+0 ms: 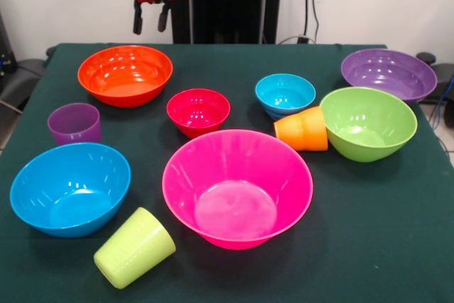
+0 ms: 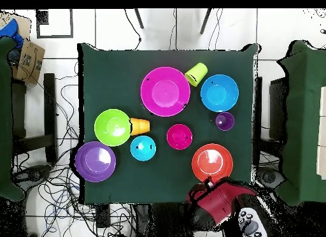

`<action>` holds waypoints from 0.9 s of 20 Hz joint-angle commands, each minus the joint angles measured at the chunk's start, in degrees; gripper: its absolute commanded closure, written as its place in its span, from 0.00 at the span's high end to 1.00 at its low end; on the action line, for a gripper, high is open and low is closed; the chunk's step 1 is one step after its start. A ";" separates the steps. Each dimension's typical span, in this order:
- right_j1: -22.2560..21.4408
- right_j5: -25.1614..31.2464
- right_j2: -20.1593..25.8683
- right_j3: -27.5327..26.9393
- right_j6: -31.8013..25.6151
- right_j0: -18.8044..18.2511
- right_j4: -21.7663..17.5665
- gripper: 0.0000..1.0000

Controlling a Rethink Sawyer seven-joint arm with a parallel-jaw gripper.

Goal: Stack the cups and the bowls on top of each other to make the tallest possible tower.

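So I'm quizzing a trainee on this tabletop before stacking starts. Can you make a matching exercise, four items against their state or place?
Items:
1. lime green cup
2. purple cup
3. orange cup
4. claw

States:
A. stands upright, mouth up, beside the big blue bowl
B. lies on its side between the small blue bowl and the lime green bowl
C. hangs open above the table's far edge, holding nothing
D. lies on its side at the near edge, to the front-left of the pink bowl

Pairs: 1-D, 2-A, 3-B, 4-C
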 commanded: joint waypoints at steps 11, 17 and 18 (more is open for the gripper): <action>4.90 -4.54 0.46 -5.73 5.61 1.27 0.58 1.00; 7.15 -5.77 0.19 -6.98 5.99 1.06 0.01 1.00; 7.55 -5.95 0.00 -7.17 6.12 1.12 -0.04 1.00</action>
